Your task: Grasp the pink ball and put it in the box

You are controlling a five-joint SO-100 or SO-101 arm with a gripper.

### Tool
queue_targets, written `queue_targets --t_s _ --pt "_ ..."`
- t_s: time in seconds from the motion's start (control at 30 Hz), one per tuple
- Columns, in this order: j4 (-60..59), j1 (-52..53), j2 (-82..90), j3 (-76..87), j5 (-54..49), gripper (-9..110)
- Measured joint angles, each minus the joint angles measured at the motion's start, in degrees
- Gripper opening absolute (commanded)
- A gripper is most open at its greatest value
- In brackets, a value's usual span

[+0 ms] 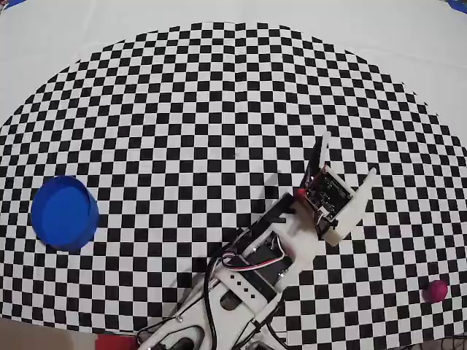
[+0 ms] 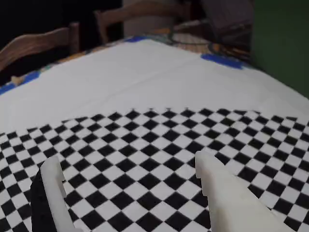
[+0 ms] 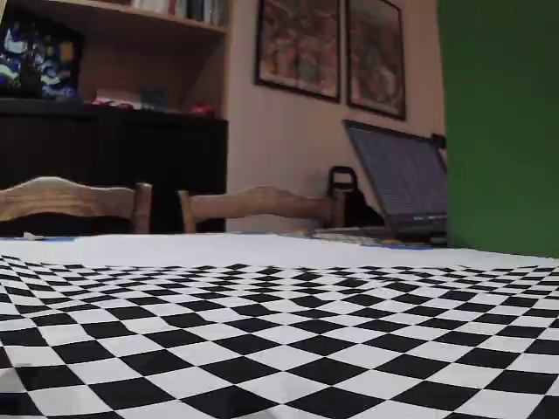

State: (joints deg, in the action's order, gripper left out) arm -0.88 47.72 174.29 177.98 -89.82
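While the arm stands over the middle of the checkered mat, nothing has yet been grasped.

Pink ball (image 1: 435, 291): lies on the mat near the lower right edge of the overhead view, alone and clear of everything; not visible in the wrist or fixed view.

Gripper (image 1: 350, 154): jaws spread wide and empty, with bare checkered squares showing between the two white fingers (image 2: 227, 193) in the wrist view.

Key relation: in the overhead view the ball lies down and to the right of the gripper, well apart from it, and off to the side of the line along which the fingers point (up and to the right). Judged from this, the arm would need to swing toward the lower right before descending.

Ball axis: a sphere, so no approach direction is favoured.

Box (image 1: 64, 212): blue, round, open side up, at the left edge of the mat, well apart from both gripper and ball, on the opposite side of the arm.

Surroundings: wooden chairs (image 3: 262, 206) and a laptop (image 3: 397, 182) stand beyond the table; a red object (image 1: 113, 342) sits at the overhead view's bottom edge.

Obstructions: none seen between gripper and ball.
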Motion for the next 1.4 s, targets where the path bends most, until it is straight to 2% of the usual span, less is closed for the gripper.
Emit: queue_targets --t_s 1.4 --pt "1.1 26.1 -0.2 0.0 0.0 32"
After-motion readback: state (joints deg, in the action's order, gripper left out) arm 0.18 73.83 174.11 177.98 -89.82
